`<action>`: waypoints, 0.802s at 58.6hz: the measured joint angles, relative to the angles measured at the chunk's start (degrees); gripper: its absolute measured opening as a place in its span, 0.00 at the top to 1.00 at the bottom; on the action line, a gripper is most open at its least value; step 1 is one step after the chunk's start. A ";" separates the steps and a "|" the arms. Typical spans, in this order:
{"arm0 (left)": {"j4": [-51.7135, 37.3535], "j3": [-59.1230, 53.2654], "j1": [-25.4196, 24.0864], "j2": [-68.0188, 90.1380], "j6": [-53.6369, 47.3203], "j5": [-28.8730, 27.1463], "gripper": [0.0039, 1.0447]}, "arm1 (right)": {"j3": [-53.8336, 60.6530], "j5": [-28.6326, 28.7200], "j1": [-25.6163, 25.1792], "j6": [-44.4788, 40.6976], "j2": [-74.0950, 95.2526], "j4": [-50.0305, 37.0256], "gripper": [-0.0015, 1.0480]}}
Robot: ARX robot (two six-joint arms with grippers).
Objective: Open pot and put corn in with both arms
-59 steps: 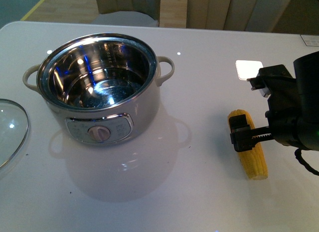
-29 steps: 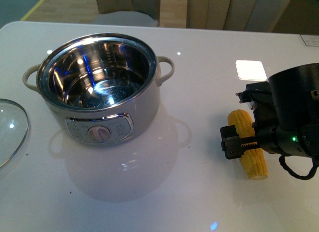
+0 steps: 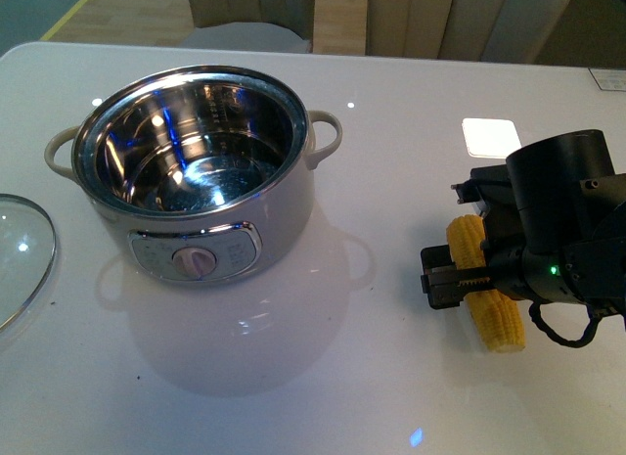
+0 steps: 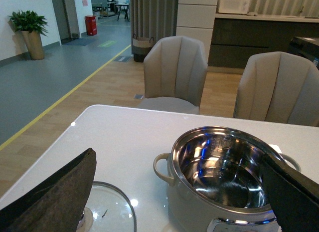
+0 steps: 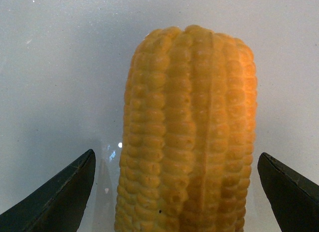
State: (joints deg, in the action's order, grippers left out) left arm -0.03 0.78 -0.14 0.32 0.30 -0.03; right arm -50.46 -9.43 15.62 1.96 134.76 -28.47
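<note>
Left black gripper (image 4: 177, 159) hung spread and empty; the round glass lid (image 3: 20, 259) lay at nine o'clock of the uncovered cream-white, steel-lined pot (image 3: 284, 215). At four o'clock the right black gripper (image 5: 175, 157) straddled the yellow corn cob (image 3: 497, 320), jaws apart and clear of it. Closing squarely at mid-cob looked wisest, since the cob seemed likely to roll.

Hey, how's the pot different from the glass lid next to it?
The pot is deep, cream-white and opaque; the lid is shallow clear glass. The pot stands open; the lid lies flat beside it, not touching. Both are round with steel rims.
</note>
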 joint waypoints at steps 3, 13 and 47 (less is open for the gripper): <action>0.00 0.00 0.00 0.00 0.00 0.02 0.06 | -0.02 0.13 0.13 0.02 0.00 0.09 0.16; 0.00 0.00 0.00 0.00 0.00 0.02 0.06 | -0.02 0.50 0.61 0.00 0.02 0.50 0.40; 0.02 0.00 0.00 -0.02 0.00 0.02 0.06 | 6.93 3.63 0.72 0.35 -8.87 1.01 0.66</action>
State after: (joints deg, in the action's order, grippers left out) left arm -0.01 0.78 -0.14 0.30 0.30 -0.01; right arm -43.53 -5.80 16.34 2.31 125.89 -27.46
